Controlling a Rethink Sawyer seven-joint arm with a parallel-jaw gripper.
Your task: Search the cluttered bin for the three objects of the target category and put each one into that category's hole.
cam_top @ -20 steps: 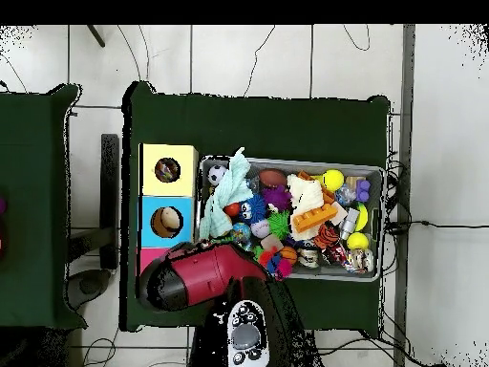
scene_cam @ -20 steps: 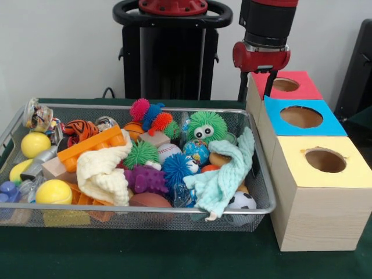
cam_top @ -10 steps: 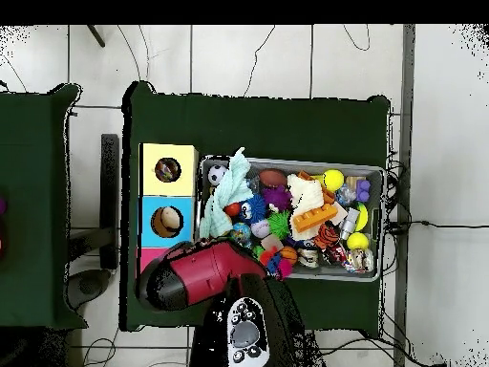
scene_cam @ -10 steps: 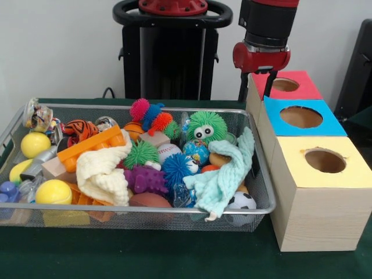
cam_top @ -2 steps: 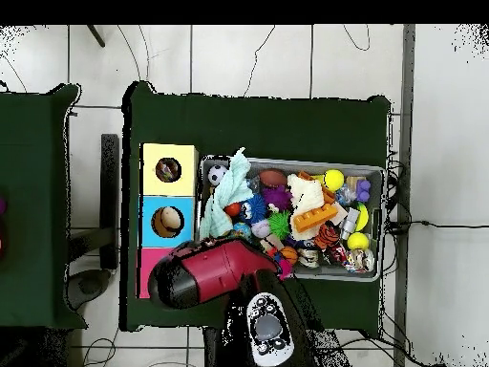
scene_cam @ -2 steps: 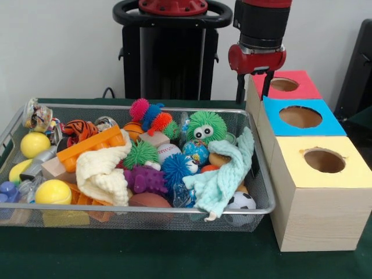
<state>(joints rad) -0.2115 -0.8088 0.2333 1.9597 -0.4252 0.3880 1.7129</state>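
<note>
A wire mesh bin holds a jumble of toys: a green fuzzy ball with eyes, a blue spiky ball, a purple spiky toy, a baseball, a small soccer ball, yellow balls, an orange block, a cream cloth and a mint cloth. To its right stand a red box, a blue box and a yellow box, each with a round hole. My gripper hangs open and empty at the red box's left edge, beyond the bin's far right corner.
In the overhead view the red arm covers most of the red box and hides the gripper; the bin lies to its right, beside the blue box and the yellow box. A black pedestal frame rises behind the bin.
The arm has shifted a little sideways from the red box's hole toward the bin. The gripper stays open and empty; nothing in the bin has moved.
</note>
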